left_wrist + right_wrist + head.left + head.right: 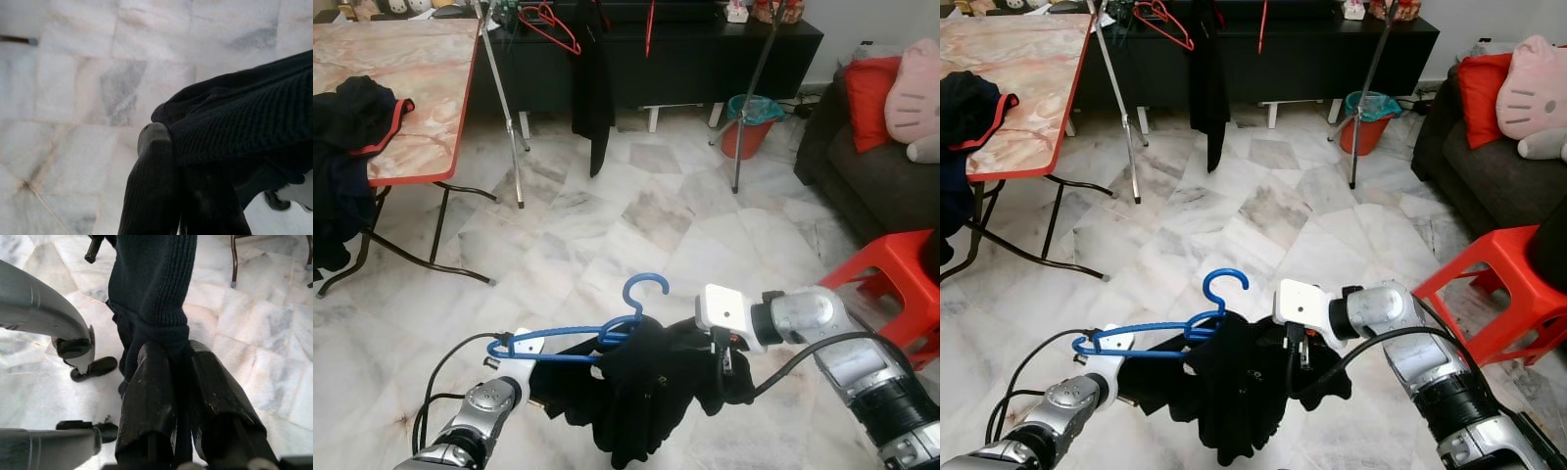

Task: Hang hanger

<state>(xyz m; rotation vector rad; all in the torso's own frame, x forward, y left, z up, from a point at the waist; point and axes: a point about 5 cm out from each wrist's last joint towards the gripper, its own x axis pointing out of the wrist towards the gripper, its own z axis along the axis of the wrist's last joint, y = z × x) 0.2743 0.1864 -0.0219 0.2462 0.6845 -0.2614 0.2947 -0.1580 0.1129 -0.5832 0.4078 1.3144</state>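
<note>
Holding a blue hanger (607, 331) with a black knit garment (646, 392) draped over it, low above the marble floor (636, 215); I'm seeing the right end effector (178, 382) clamping its fingers on a fold of the garment; the left end effector (171, 196) is sitting against the garment at the hanger's left end, fingers pressing together on the cloth; the clothes rack (514, 108) with a red hanger (548, 24) is standing well ahead, beside the worktop (401, 78); a red stool (891, 284) is sitting to my right.
</note>
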